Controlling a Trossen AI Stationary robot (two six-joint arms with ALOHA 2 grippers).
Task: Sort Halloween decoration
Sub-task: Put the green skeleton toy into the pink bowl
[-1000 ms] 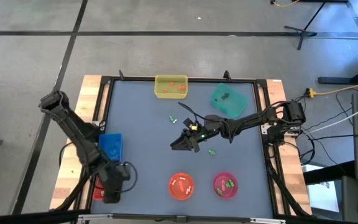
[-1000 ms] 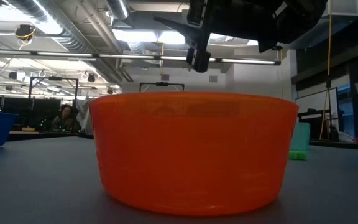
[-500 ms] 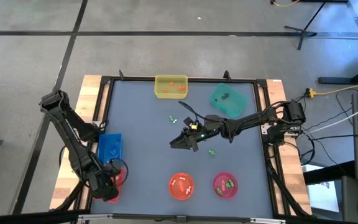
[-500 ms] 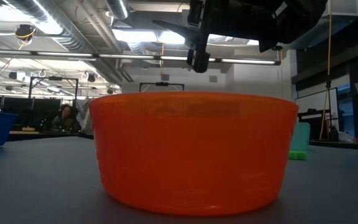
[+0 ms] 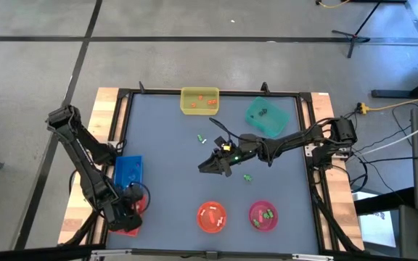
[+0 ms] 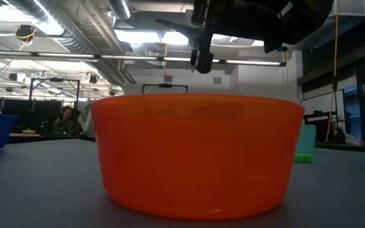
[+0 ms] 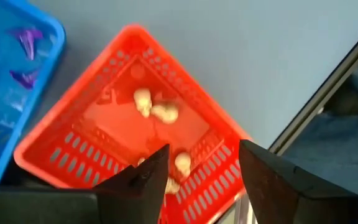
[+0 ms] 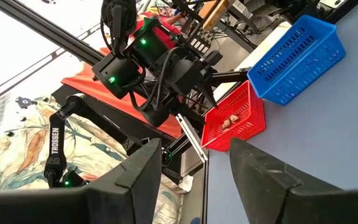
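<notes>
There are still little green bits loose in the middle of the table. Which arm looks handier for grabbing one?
Probably the right. The right gripper hangs open over mid-table, close to the loose green trinkets. The left gripper is open over the red basket at the table's near-left corner.

free: wide bare worktop [image 5: 165,188] left of centre | blocked centre: right tool [image 5: 207,167] high over it | front edge: orange bowl [image 5: 212,217], pink bowl [image 5: 263,215] | left front corner: left tool [image 5: 125,217] over red basket [image 5: 138,204], blue basket [image 5: 128,171] beside

Grey table [image 5: 173,174] bears bowls, baskets, trinkets [image 5: 247,177].
</notes>
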